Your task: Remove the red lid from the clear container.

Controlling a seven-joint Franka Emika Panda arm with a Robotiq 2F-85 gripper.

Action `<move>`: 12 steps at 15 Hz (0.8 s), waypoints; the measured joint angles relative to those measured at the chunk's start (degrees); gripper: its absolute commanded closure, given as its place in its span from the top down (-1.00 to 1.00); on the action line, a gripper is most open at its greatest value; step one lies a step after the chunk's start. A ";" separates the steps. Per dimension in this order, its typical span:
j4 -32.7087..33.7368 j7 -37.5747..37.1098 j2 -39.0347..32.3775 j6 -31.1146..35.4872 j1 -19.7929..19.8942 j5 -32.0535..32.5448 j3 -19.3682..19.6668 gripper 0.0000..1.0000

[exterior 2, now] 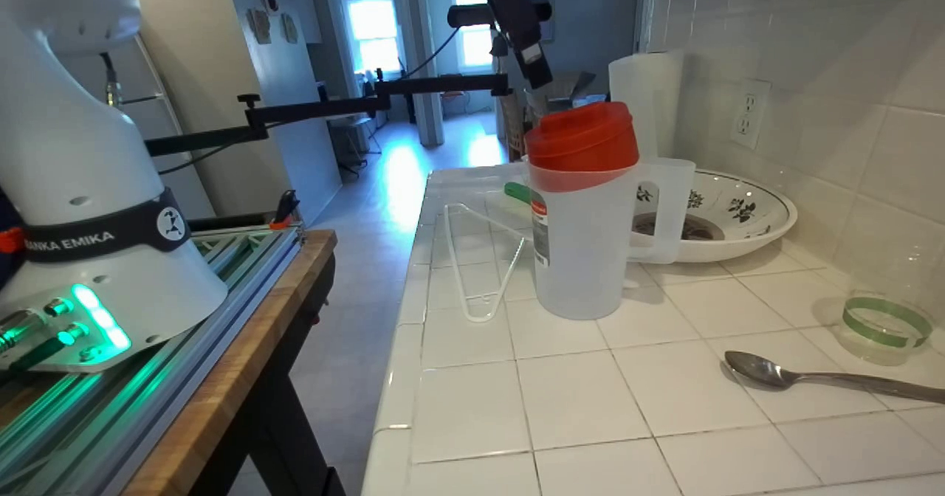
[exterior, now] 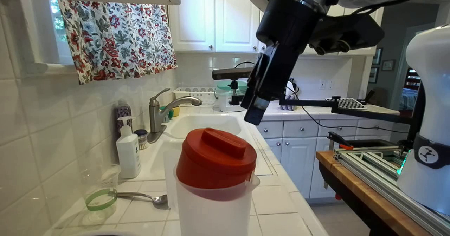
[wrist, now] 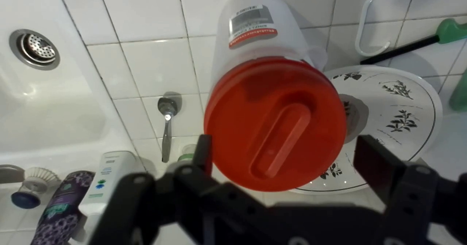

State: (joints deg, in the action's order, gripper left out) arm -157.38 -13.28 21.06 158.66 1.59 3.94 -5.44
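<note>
Sink (wrist: 47, 121) has a metal drain (wrist: 35, 49); faucet (exterior: 155, 116) stands at its edge nearest tile wall (exterior: 45, 130). Nr that edge of sink: dish brush (exterior: 141, 137), purple btl (wrist: 62, 210), white soap btl (exterior: 128, 155). Metal spoon (wrist: 167, 130) lies on tiled cntr (wrist: 153, 11) just beside sink; clear cup w/ green band (exterior: 101, 198) a bit farther from sink, wall side. Patterned bowl (wrist: 425, 113) & green-handled tool (wrist: 450, 31): same cntr, well apart from sink. Floral curtain (exterior: 119, 39) hangs higher than sink, wall side again.

A floral curtain (exterior: 119, 39) hung near white cabinets (exterior: 193, 18); wall tile (exterior: 42, 123) was glossy. Beyond, two windows (exterior 2: 373, 32) stood bright, their light reflected on the floor (exterior 2: 369, 267).
</note>
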 measured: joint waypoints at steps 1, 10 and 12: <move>-0.03 0.01 -0.41 0.07 0.00 0.00 0.00 1.00; -0.02 0.02 -1.78 1.86 0.82 0.07 0.02 1.00; -0.02 0.04 -2.44 2.91 1.59 0.14 0.03 1.00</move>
State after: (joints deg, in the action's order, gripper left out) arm -157.41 -13.25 18.62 161.57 3.18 4.08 -5.40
